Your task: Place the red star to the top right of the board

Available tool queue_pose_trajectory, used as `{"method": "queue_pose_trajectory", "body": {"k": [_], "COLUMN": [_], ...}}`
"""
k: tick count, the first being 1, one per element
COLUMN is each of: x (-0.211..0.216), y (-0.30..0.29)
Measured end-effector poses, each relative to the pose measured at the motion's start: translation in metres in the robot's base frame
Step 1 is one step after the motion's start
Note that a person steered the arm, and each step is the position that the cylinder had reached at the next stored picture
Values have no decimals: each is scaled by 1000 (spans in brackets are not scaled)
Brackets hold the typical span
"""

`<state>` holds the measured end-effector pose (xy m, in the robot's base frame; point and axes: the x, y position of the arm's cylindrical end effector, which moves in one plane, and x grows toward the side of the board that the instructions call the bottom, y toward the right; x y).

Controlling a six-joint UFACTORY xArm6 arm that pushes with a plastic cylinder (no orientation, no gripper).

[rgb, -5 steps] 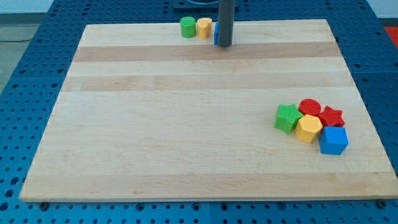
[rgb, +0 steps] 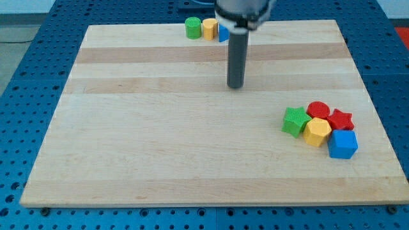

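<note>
Wooden board [rgb: 192, 140] on a blue pegboard table [rgb: 25, 70], with my tip [rgb: 236, 85], a bare rod holding nothing, moving low over mid-board, well apart from the red star [rgb: 340, 119] clustered with other blocks near the right edge.

Blue block [rgb: 223, 33] at the view's top, partly behind the rod, shape perhaps indeterminable.
</note>
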<state>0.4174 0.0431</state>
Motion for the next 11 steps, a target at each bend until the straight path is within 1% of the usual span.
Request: {"method": "queue_pose_trajectory", "body": {"k": [1,2,3,4,5,6,7,8,9,11], "x": [75,126,169,200,188,154,123,91,67,37], "y": [4,40,103,171,234,240,191,156,149,151]}}
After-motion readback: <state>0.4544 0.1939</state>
